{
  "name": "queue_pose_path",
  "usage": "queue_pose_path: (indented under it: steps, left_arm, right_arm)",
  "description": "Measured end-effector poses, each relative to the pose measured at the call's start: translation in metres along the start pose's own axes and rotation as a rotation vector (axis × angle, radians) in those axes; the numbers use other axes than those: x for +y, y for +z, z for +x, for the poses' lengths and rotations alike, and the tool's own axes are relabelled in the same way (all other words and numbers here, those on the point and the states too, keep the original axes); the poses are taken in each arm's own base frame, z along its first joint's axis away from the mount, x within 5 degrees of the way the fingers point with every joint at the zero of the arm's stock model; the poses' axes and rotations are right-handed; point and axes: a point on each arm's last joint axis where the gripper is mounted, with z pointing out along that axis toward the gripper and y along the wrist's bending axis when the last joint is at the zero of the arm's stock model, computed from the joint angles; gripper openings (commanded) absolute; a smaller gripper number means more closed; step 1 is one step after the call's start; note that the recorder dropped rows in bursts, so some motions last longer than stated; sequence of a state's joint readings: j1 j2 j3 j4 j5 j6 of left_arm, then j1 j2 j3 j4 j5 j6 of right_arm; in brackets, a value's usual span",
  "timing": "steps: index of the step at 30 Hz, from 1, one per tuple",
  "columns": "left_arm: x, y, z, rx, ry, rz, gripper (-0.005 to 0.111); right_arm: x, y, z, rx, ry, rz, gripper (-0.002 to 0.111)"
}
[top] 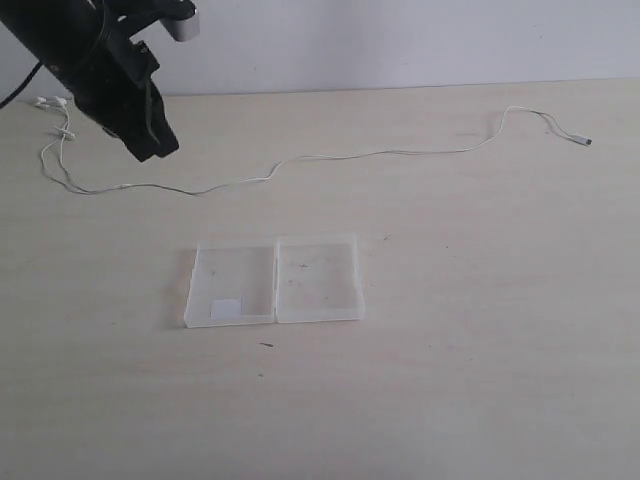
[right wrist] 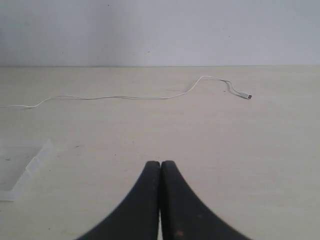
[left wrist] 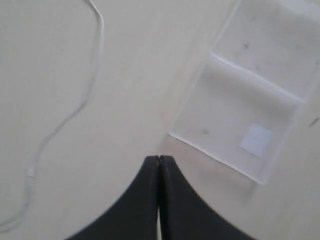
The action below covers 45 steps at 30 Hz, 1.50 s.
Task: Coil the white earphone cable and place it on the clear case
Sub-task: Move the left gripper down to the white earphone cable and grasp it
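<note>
**Both grippers shut, cable not gathered yet**

I'm looking over the table w/ the clear case lying open and flat near the middle, label half on my left side. The white earphone cable is stretching uncoiled across the far side, well apart from the case. My left gripper is hovering near the earbuds end, jaws pressed together, holding nothing. My right gripper is likewise closed & empty, facing the plug. My read: I'm needing to open the jaws first, pinch one end low vs. the table, then loop in small turns. The wire's thin, prob. springing loose if I'm rushing.
</note>
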<state>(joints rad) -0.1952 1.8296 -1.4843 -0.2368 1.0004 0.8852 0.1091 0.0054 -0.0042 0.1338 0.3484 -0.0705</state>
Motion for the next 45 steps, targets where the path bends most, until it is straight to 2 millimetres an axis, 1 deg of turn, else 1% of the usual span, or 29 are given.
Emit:
queue_pose_path:
  steps: [2, 4, 7, 10, 13, 15, 18, 21, 22, 25, 27, 28, 29, 31, 34, 38, 40, 41, 45]
  left_arm:
    - [0.008, -0.003, -0.007, -0.029, 0.089, -0.065, 0.0]
    - [0.019, -0.007, -0.017, -0.062, 0.134, -0.122, 0.0]
    - [0.035, -0.008, -0.033, -0.095, 0.165, -0.174, 0.0]
    - [0.05, -0.004, -0.048, -0.099, 0.181, -0.177, 0.0]
    - [0.065, 0.007, -0.058, -0.068, 0.163, -0.167, 0.0]
    - [0.075, 0.02, -0.062, -0.028, 0.147, -0.161, 0.0]
    - [0.084, 0.047, -0.067, 0.033, 0.151, -0.136, 0.0]
    - [0.081, 0.073, -0.078, 0.069, 0.187, -0.124, 0.0]
    - [0.078, 0.079, -0.083, 0.072, 0.204, -0.128, 0.0]
    - [0.063, 0.102, -0.099, 0.102, 0.275, -0.138, 0.0]
    - [0.05, 0.112, -0.108, 0.12, 0.33, -0.147, 0.002]
    - [0.043, 0.115, -0.113, 0.12, 0.351, -0.148, 0.005]
    - [0.038, 0.117, -0.117, 0.122, 0.365, -0.146, 0.011]
    - [0.031, 0.119, -0.121, 0.123, 0.386, -0.142, 0.026]
    - [0.029, 0.119, -0.121, 0.139, 0.41, -0.135, 0.05]
    - [0.03, 0.12, -0.119, 0.151, 0.419, -0.13, 0.05]
    - [0.032, 0.126, -0.116, 0.158, 0.368, -0.126, 0.05]
    - [0.033, 0.132, -0.114, 0.162, 0.314, -0.123, 0.05]
    - [0.032, 0.154, -0.107, 0.196, 0.26, -0.096, 0.05]
  right_arm:
    - [0.0, 0.0, 0.0, 0.0, 0.0, 0.0, 0.0]
    - [0.0, 0.0, 0.0, 0.0, 0.0, 0.0, 0.0]
    - [0.0, 0.0, 0.0, 0.0, 0.0, 0.0, 0.0]
    - [0.0, 0.0, 0.0, 0.0, 0.0, 0.0, 0.0]
    - [0.0, 0.0, 0.0, 0.0, 0.0, 0.0, 0.0]
    - [0.0, 0.0, 0.0, 0.0, 0.0, 0.0, 0.0]
    - [0.0, 0.0, 0.0, 0.0, 0.0, 0.0, 0.0]
    - [0.0, 0.0, 0.0, 0.0, 0.0, 0.0, 0.0]
    - [0.0, 0.0, 0.0, 0.0, 0.0, 0.0, 0.0]
    - [0.0, 0.0, 0.0, 0.0, 0.0, 0.0, 0.0]
    - [0.0, 0.0, 0.0, 0.0, 0.0, 0.0, 0.0]
    - [0.0, 0.0, 0.0, 0.0, 0.0, 0.0, 0.0]
    - [0.0, 0.0, 0.0, 0.0, 0.0, 0.0, 0.0]
    - [0.0, 0.0, 0.0, 0.0, 0.0, 0.0, 0.0]
    - [0.0, 0.0, 0.0, 0.0, 0.0, 0.0, 0.0]
    - [0.0, 0.0, 0.0, 0.0, 0.0, 0.0, 0.0]
    - [0.0, 0.0, 0.0, 0.0, 0.0, 0.0, 0.0]
    - [0.0, 0.0, 0.0, 0.0, 0.0, 0.0, 0.0]
    - [0.0, 0.0, 0.0, 0.0, 0.0, 0.0, 0.0]
